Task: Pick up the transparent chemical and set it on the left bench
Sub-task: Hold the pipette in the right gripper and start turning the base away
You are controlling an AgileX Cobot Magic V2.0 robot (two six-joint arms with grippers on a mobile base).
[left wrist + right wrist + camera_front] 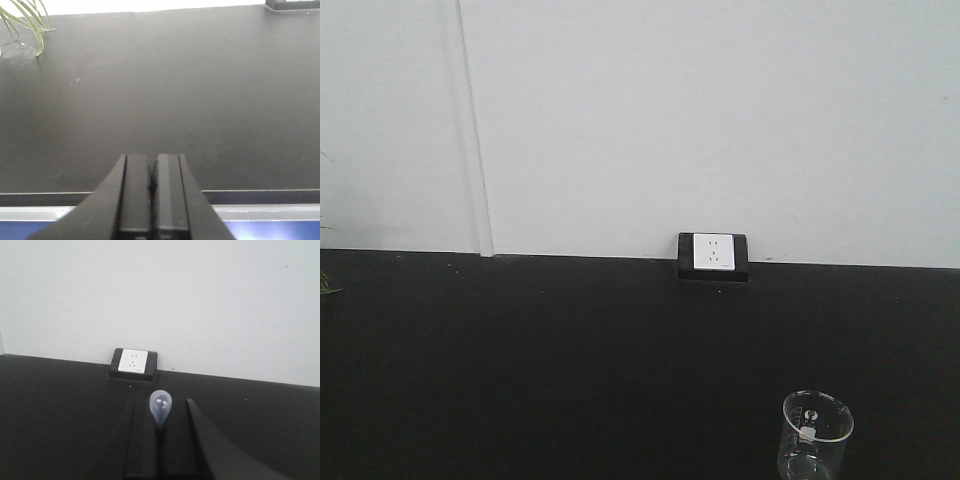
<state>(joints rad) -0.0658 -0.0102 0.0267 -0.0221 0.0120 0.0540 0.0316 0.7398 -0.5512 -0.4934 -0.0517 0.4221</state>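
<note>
In the right wrist view my right gripper (pixel 159 426) is shut on the transparent chemical (pixel 160 407). It is a clear pipette, and its small bulb sticks up beyond the fingertips while the stem is hidden between the fingers. The gripper hangs over a black counter (pixel 60 405) and faces a wall socket (pixel 133 362). My left gripper (pixel 154 161) is shut with nothing in it, above the front edge of the same black counter (pixel 165 90). The left bench is out of view.
An empty glass beaker (pixel 815 435) stands at the front right of the counter (pixel 570 350). The white socket (pixel 713 254) sits against the white wall. Green plant leaves (pixel 25 20) hang at the far left. A white frame and blue front (pixel 270 227) show below the counter edge.
</note>
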